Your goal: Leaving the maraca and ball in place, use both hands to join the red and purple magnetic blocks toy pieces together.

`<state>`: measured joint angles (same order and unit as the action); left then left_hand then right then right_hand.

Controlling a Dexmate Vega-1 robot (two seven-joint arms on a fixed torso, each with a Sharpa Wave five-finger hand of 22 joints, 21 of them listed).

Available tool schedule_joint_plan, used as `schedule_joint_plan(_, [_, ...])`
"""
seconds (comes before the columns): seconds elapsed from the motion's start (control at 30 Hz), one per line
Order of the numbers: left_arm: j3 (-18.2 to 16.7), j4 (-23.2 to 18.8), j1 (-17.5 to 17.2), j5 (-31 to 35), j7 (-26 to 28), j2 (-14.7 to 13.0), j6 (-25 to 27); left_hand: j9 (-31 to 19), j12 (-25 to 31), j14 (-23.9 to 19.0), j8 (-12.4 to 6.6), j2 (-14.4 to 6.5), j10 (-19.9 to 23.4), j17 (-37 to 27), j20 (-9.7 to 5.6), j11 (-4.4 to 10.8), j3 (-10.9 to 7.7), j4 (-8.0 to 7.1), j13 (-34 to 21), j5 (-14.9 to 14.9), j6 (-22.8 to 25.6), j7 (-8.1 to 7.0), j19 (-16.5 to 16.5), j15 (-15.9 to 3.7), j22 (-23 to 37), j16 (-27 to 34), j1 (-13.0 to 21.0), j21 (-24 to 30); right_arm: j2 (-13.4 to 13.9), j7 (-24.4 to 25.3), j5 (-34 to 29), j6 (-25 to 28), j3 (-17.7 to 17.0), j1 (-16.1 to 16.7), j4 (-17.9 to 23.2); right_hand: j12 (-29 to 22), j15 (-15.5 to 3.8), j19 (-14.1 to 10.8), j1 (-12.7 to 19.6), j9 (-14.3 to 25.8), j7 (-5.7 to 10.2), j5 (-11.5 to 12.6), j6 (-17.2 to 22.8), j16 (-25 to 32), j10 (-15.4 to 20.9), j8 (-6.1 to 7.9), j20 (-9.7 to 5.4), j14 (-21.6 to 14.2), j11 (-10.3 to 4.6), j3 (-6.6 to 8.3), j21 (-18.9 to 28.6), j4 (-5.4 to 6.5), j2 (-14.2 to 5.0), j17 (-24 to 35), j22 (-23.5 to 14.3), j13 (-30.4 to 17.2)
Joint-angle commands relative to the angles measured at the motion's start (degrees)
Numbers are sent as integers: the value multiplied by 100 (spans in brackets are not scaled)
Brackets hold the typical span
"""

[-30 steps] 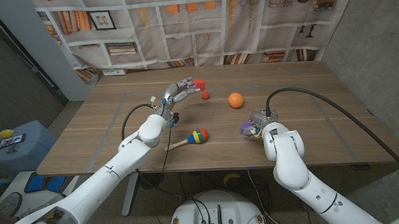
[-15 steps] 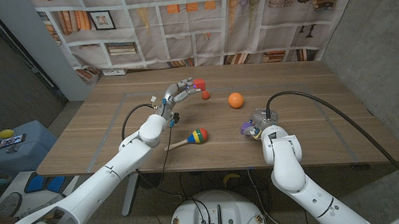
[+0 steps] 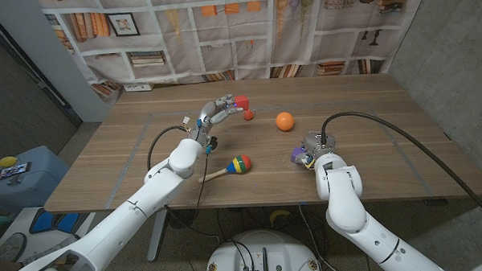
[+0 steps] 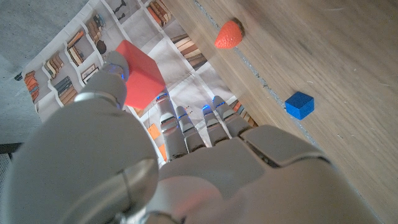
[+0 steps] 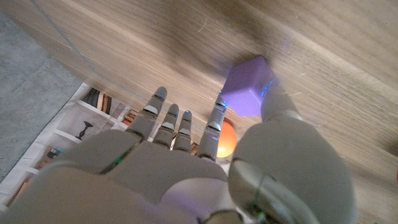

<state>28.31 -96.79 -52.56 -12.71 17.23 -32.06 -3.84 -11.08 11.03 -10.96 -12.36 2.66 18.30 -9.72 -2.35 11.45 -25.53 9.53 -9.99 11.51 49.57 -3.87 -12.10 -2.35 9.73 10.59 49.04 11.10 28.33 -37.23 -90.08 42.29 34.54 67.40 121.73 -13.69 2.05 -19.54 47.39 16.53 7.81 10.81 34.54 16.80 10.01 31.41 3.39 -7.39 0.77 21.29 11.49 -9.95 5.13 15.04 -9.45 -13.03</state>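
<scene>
The left hand (image 3: 214, 112) pinches the red block (image 3: 241, 102) above the far side of the table (image 3: 369, 107), near a strawberry (image 3: 248, 114), and the right hand (image 3: 312, 147) is still closing around the purple block (image 3: 297, 155) on the near right. The maraca (image 3: 232, 165) and orange ball (image 3: 285, 121) lie between them, well apart. Over the last second both hands have stayed nearly where they were, blocks still unjoined.

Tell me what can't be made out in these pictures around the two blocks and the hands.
- Head view: the purple block is mostly covered by the right hand, so the hold is unclear there.
- Left wrist view: the red block shows only partly past the left hand, hiding its contact faces.
- Head view: the small red thing is too small to identify.
- Right wrist view: the orange ball is half hidden behind the fingers.
</scene>
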Motion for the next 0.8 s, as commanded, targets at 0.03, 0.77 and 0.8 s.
schedule_joint_plan(0.03, [19,-11,-17,-34,28,21,68,-26,-10,-44,-26,-163,23,-10,26,-18,16,2,-12,42,764,-53,-49,-362,31,-18,102,11,38,500,332,136,11,13,-32,-43,-49,-135,165,-1,87,3,350,91,164,175,-36,-154,-44,55,35,27,4,52,-26,4])
schedule_joint_plan(0.77, [111,51,65,-85,-80,60,119,-32,-5,-45,-4,-188,42,-9,37,-32,44,5,-12,45,774,-55,-51,-359,32,-20,115,11,370,2097,2476,449,-423,290,491,-67,-218,-321,430,37,354,8,947,210,449,520,-126,-301,-205,131,19,43,-155,164,-26,15])
schedule_joint_plan(0.8, [114,56,72,-93,-84,69,122,-32,-3,-43,-5,-189,48,-9,36,-30,45,5,-12,45,778,-56,-50,-364,32,-20,116,11,438,2219,2683,374,-492,318,527,-66,-214,-323,433,38,355,8,954,211,449,524,-126,-302,-205,132,19,44,-158,165,-26,15])
